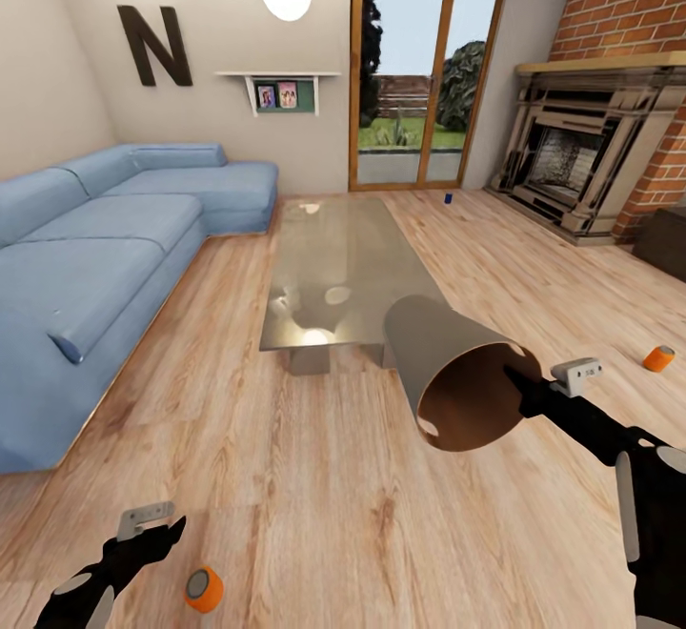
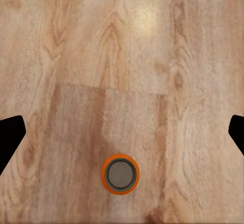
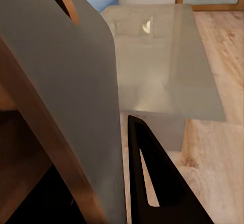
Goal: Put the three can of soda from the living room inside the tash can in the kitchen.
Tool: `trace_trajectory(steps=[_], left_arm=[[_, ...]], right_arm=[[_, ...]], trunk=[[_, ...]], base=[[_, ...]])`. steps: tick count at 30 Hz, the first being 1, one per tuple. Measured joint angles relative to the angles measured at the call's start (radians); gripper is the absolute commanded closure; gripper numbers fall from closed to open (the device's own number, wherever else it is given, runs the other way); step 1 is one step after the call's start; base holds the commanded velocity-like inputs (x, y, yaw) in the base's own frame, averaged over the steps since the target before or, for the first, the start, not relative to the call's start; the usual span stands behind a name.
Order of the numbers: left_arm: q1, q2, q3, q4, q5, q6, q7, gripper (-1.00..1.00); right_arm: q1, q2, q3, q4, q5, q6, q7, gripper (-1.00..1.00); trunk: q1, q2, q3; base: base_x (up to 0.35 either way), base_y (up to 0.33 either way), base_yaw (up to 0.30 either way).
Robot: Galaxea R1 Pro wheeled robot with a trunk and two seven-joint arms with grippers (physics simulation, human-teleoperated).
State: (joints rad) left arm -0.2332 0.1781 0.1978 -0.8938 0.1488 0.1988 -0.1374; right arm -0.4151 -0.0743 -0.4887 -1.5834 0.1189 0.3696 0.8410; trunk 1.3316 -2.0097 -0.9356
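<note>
1. right pincer [image 1: 522,383] is clamped on the rim of the tash can [image 1: 448,362], held off the floor and tipped on its side, open mouth facing the camera, tan-brown inside visible.
2. right wrist view: one black finger [image 3: 152,183] lies outside the grey wall of the bin [image 3: 76,107]; the other finger shows inside the bin's mouth.
3. left pincer [image 1: 157,538] hangs low over the wood floor [image 1: 314,515], fingers spread wide; the left wrist view has the tips at opposite frame edges, both cut off.
4. orange can [image 1: 204,589] stands upright on the floor just beside the left pincer, not touching. left wrist view looks straight down on its silver top [image 2: 120,174], lying between the finger tips with bare floor all round.
5. second orange can [image 1: 658,358] on the floor near the right frame edge, stands upright; open floor around it.
6. dark blue can [image 1: 448,197] far off, upright by the glass door [image 1: 419,67], too small for detail.
7. glass coffee table [image 1: 333,267] sits mid-room; its near edge is partly hidden behind the bin. blue sofa [image 1: 105,248] runs along the left, with a clear strip of floor between it and the table.
8. brick fireplace [image 1: 591,162] at far right, well apart from the table.
</note>
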Motion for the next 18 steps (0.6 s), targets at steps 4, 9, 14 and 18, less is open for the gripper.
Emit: trace_trajectory(steps=[4,9,14,18], left_arm=[[-0.001,0.000,0.000,0.013,0.001,-0.001,0.001,-1.00],[-0.009,0.000,0.000,0.018,0.000,-0.001,0.000,-1.00],[-0.012,0.000,0.000,0.026,0.000,-0.001,0.000,-1.00],[-0.012,0.000,0.000,0.028,0.000,-0.001,0.000,-1.00]], right_arm=[[0.000,0.000,0.008,0.000,0.001,-0.001,0.000,1.00],[0.000,0.000,0.010,0.000,0.001,-0.001,0.000,1.00],[0.000,0.000,0.010,0.000,0.002,-0.001,0.000,1.00],[0.000,0.000,0.010,0.000,0.002,-0.001,0.000,1.00]], trunk=[[0.015,-0.028,-0.013],[0.035,-0.063,-0.028],[0.054,-0.098,-0.044],[0.069,-0.126,-0.056]], base=[[0.000,0.000,0.000],[0.000,0.000,0.000],[0.000,0.000,0.000],[0.000,0.000,0.000]])
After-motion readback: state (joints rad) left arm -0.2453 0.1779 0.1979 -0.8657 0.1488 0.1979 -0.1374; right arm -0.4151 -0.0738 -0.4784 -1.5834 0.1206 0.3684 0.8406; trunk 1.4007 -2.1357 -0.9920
